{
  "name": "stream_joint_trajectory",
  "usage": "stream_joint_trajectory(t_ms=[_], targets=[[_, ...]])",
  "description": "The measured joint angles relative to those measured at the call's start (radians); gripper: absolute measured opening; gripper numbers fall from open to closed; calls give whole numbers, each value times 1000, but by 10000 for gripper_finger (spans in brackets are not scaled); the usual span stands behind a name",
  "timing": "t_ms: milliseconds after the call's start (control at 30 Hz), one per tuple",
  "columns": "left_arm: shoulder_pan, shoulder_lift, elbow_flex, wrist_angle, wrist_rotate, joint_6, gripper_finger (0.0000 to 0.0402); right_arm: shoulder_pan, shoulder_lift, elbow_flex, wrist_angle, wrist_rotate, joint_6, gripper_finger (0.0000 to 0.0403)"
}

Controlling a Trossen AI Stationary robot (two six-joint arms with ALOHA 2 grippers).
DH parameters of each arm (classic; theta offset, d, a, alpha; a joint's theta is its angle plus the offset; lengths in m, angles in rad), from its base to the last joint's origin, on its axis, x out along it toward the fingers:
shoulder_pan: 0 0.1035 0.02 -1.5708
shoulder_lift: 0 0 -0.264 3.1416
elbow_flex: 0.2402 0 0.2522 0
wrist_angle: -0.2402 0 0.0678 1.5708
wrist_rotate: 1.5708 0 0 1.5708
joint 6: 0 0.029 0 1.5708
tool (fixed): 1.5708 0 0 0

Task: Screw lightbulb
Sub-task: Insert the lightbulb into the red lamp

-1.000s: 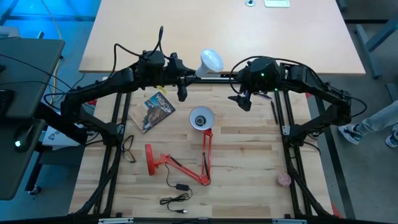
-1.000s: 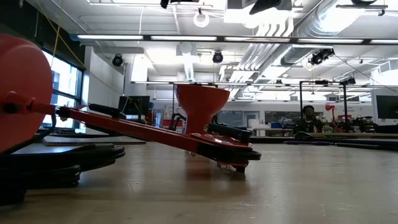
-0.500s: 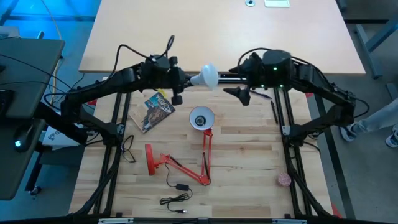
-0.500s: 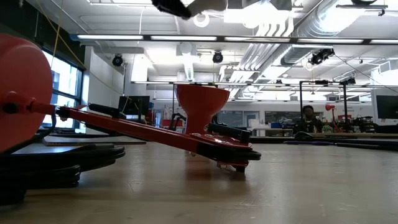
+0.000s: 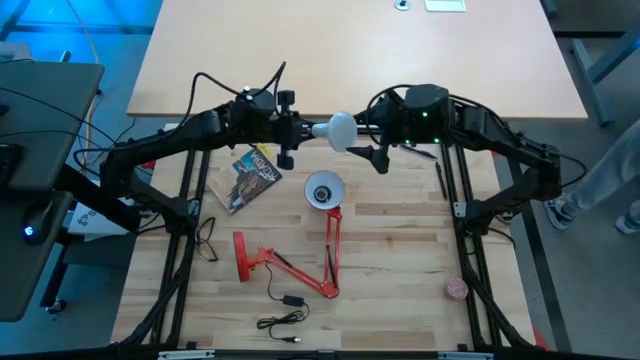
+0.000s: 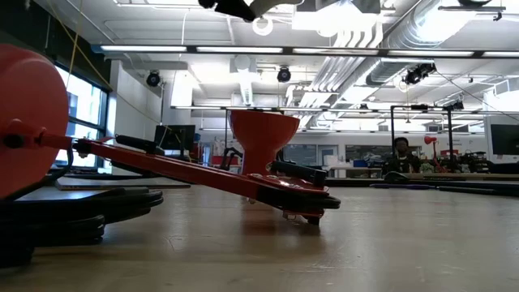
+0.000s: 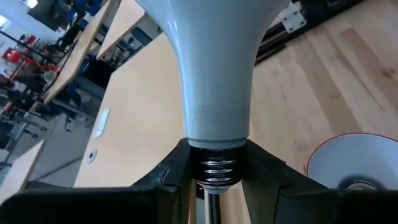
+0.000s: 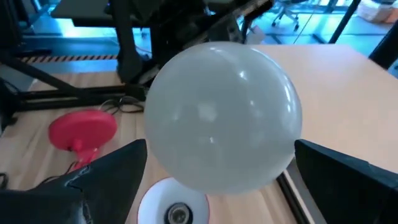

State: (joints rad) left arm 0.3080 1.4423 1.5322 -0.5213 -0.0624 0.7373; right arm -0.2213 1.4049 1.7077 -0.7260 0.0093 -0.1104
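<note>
**Bulb held in the air between the two arms**

At the left side of the table, the left arm reaches toward the middle, and the left gripper (image 5: 300, 128) is closed on the metal screw base of the lightbulb (image 5: 341, 129). In the left wrist view the two dark fingers (image 7: 171, 171) press the threaded base from both sides, and the white neck of the bulb (image 7: 216, 81) widens away from them. The bulb lies about level, with its round dome pointing to the right arm, well above the wooden table (image 5: 400, 260).

Under it and a little toward the front lies the red desk lamp (image 5: 325, 245) (its white shade (image 5: 323, 189) faces up, with the dark socket in the centre). A magazine (image 5: 253, 176) lies to the left of the shade, and a black cable (image 5: 283, 308) lies near the front edge.

At the right, the right gripper (image 5: 372, 142) is wide open just beside the dome. In the right wrist view the dome (image 8: 222, 115) fills the space between the two fingers (image 8: 106, 177), and it is not possible to tell if they touch it. A small pink round thing (image 5: 457, 288) lies far at the right front.
</note>
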Motion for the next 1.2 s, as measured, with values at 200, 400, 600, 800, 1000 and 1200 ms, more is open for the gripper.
stream_joint_trajectory(t_ms=[200, 400, 600, 800, 1000, 1200], targets=[[0, 22, 0, 0, -17, -32, 90, 7, 20, 0, 4, 49, -3, 399], [0, 24, 0, 9, -26, -47, 90, 8, 18, 0, -4, 83, -18, 399], [27, -3, 0, -29, -1, -123, 90, 8, -17, -2, -65, 175, -25, 399], [29, -7, 0, -46, 26, -188, 90, 8, -39, -2, -96, 221, -21, 399], [-4, -7, 0, -122, 56, -263, 90, 8, -46, -2, -181, 164, 3, 399], [-23, -8, -95, 68, 188, -559, 90, 6, -59, -2, -189, 153, -19, 399]])
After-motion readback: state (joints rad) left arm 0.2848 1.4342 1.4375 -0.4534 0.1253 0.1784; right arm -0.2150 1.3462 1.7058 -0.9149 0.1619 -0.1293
